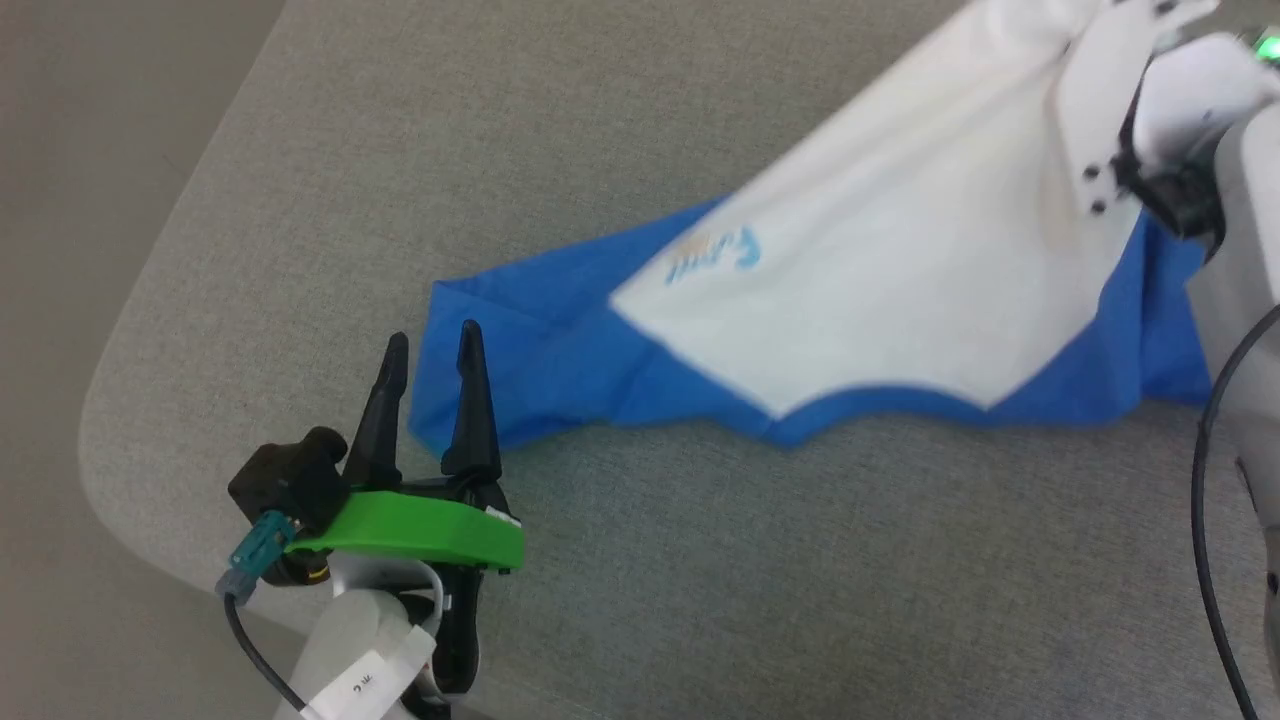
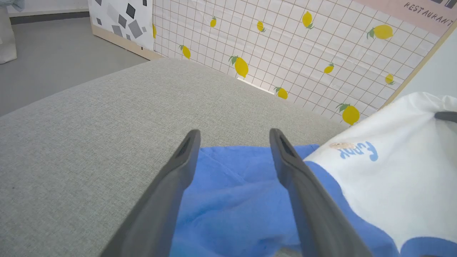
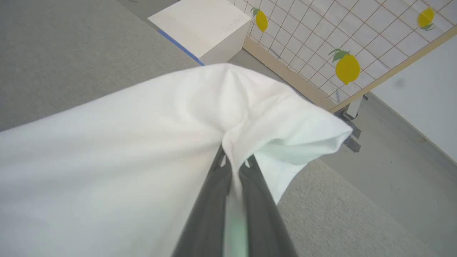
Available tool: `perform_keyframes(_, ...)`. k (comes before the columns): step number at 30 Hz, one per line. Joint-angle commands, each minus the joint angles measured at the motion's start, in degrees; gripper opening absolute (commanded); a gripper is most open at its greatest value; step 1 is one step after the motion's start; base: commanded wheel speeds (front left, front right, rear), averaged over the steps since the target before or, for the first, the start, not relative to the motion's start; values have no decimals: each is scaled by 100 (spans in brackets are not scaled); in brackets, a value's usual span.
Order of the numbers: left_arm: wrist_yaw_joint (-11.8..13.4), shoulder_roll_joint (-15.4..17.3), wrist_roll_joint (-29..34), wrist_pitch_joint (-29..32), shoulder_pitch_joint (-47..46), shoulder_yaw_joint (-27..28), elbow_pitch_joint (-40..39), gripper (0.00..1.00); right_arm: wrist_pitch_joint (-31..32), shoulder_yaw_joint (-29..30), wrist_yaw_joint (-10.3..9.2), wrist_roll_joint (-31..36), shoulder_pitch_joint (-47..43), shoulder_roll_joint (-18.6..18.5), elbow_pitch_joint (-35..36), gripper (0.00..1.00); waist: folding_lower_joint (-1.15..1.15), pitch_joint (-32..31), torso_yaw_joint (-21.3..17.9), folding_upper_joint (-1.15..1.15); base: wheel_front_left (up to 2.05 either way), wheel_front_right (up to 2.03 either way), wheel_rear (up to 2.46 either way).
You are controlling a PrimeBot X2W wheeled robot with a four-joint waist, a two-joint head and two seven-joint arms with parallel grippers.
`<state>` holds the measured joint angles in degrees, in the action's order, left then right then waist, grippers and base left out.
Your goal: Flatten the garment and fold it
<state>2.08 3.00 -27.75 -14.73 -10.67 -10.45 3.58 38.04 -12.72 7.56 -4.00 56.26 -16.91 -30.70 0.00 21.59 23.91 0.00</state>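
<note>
Garment [image 1: 880, 290]: white T-shirt with blue sleeves and neckband. Its blue end lies on the grey worktop [image 1: 700, 560] towards the robot's left, and its white body rises off the surface towards the upper right.
Right gripper [image 3: 234, 160]: jaws closed tight on a bunch of white cloth, which puckers at the tips and droops beyond them in a loose flap.
Left gripper [image 1: 433, 338]: jaws wide and holding nothing, pointing at the blue sleeve [image 1: 520, 350]. The tips are above its near edge, and do not touch it.
Step in hand: by my reading, spreading the shirt. One end is raised by the right arm and the blue end has not yet been taken by the left.
Doing it well: bring the open jaws down over one edge of the sleeve or shoulder rather than a thick fold, and close firmly. Then draw the arms apart, low over the worktop, so the cloth comes taut and lies down smooth. The right pinch looks small, so a sharp tug may slip it; pull evenly.
Head view adds: the whole span of the shirt, the chest lettering [image 1: 715, 255] and the worktop's rounded corner near the left arm.
Left wrist view adds: creased blue cloth between and under the spread fingers, and a lemon-print panel [image 2: 285, 43] behind the worktop.
Right wrist view adds: the pinch itself, close up, and a white box [image 3: 203, 28] on the floor beyond.
</note>
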Motion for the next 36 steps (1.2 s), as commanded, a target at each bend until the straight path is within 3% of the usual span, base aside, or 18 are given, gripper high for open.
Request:
perform_keyframes(1, 13, -13, -49, -27, -74, -22, -16, 100, -259, 143, -8, 259, 105, 65, -148, 0, 0, 66, 52, 0, 0, 0, 0)
perform_keyframes(3, 19, -13, -53, -27, -69, -33, -12, 100, -359, 364, -8, 528, 131, 188, -471, 0, 0, 71, 60, 0, 0, 0, 0)
perform_keyframes(4, 22, -13, -53, -27, -63, -36, -4, 100, -320, 432, -8, 607, 119, 254, -626, 6, 0, 56, 58, 0, 0, 0, 0)
perform_keyframes(5, 28, -13, -51, -27, -51, -36, 9, 100, -349, 473, -8, 687, 119, 323, -751, 100, 0, 28, 50, 0, 0, 0, 0)
perform_keyframes(10, 18, -13, 14, -27, 9, 36, 62, 100, -990, 774, -8, 605, 159, 564, -940, 100, 0, -193, -72, 0, 0, 0, 0)
perform_keyframes(15, -42, -13, 140, -27, 91, 174, 133, 100, -2063, 1012, -8, 184, -59, 702, -640, 100, 0, -617, -322, 0, 0, 0, 0)
perform_keyframes(22, -172, -13, 303, -27, 320, 395, 313, 100, -2901, 1142, -8, -432, -1391, 812, 215, 100, 0, -1200, -783, 0, 0, 0, 0)
perform_keyframes(31, -173, -13, 225, -27, 590, 442, 422, 100, -2728, 1818, -8, -700, -3760, 1196, 1520, 100, 0, -1526, -1203, 0, 0, 0, 0)
perform_keyframes(36, 2, -13, -87, 185, 646, 290, 772, 100, -2461, 2077, -8, -695, -4499, 1347, 2101, 100, 0, -1496, -1371, 0, 0, 0, 0)
